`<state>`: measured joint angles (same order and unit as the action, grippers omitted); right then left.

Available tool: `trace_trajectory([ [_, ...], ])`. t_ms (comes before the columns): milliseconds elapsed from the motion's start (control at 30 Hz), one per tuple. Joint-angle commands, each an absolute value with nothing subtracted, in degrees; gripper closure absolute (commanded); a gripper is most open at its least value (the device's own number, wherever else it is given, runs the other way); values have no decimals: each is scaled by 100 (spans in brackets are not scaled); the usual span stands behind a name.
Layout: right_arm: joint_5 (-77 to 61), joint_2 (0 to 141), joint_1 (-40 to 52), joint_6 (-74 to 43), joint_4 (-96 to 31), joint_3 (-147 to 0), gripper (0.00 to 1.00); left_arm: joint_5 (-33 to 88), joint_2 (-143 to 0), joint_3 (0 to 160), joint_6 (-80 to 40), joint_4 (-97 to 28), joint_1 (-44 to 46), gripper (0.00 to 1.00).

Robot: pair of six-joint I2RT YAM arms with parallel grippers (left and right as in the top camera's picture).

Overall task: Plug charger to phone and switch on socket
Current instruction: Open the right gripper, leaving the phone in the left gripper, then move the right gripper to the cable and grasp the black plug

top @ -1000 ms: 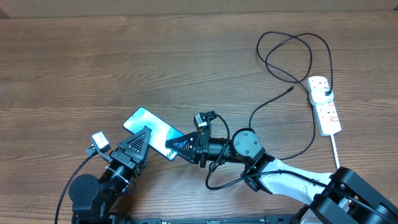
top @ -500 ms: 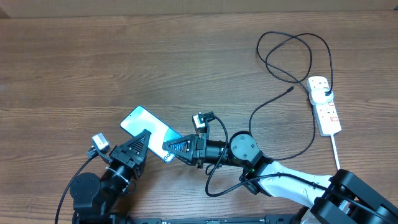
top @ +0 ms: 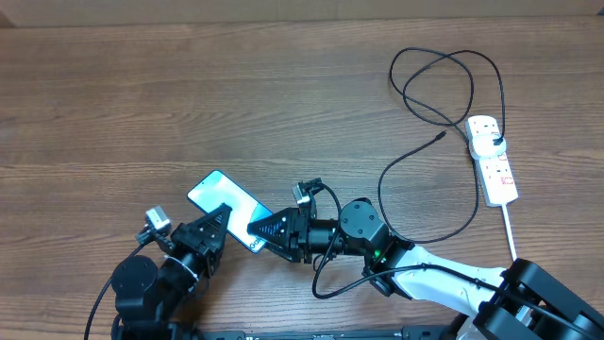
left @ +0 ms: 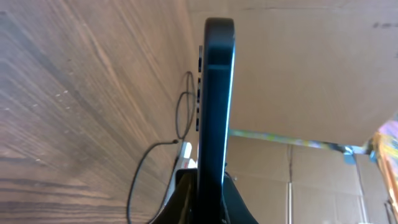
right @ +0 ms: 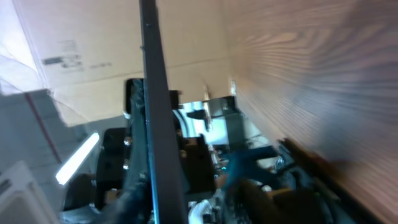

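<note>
Phone (top: 222, 196) is slim, stiff, slick glass, likely fragile; left fingers (top: 215, 225) pinch its faces as right fingers open, so grip gently, leaving port clear

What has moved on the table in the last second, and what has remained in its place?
The right gripper sank slightly and began to open. The left gripper drew back slightly toward its base, and the phone shifted a little with them. The charger and the socket stayed where they were.
</note>
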<state>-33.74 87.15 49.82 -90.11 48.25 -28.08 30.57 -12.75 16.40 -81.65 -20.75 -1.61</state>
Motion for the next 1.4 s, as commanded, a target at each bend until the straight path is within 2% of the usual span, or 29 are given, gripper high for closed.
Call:
trace_trajectory([
  [0, -3479, 8659, 4950, -8167, 4807, -2834, 51, 3070, -1387, 1708, -7703, -2204, -185, 96],
  [67, -3481, 8659, 4838, -7603, 4801, -2834, 45, 3100, -1566, 1708, -7529, -2416, -185, 96],
  [267, -3481, 8656, 4261, -6563, 4182, -2834, 44, 3592, -2351, 1708, -7400, -2204, -185, 96],
  [400, -3476, 8656, 3586, -5787, 3618, -2834, 41, 4340, -3253, 1708, -7166, -1291, -185, 96],
  [700, -3218, 8488, 2357, -5212, 1870, -2982, 39, 6141, -5658, 1710, -7067, 1275, -185, 96],
  [867, -1992, 8281, 1892, -4812, 134, -3489, 38, 6768, -6858, 1715, -7172, 2692, -145, 96],
  [1067, 530, 8274, 1514, -4423, -1719, -4554, 35, 6772, -7516, 1721, -7328, 3612, 134, 96],
  [1233, 1691, 8337, 1092, -4272, -1634, -4871, 36, 6713, -7572, 1726, -7330, 3802, 202, 96],
  [1367, 1796, 8584, 814, -4185, -1197, -4871, 36, 6705, -7572, 1726, -7332, 3800, 202, 96],
])
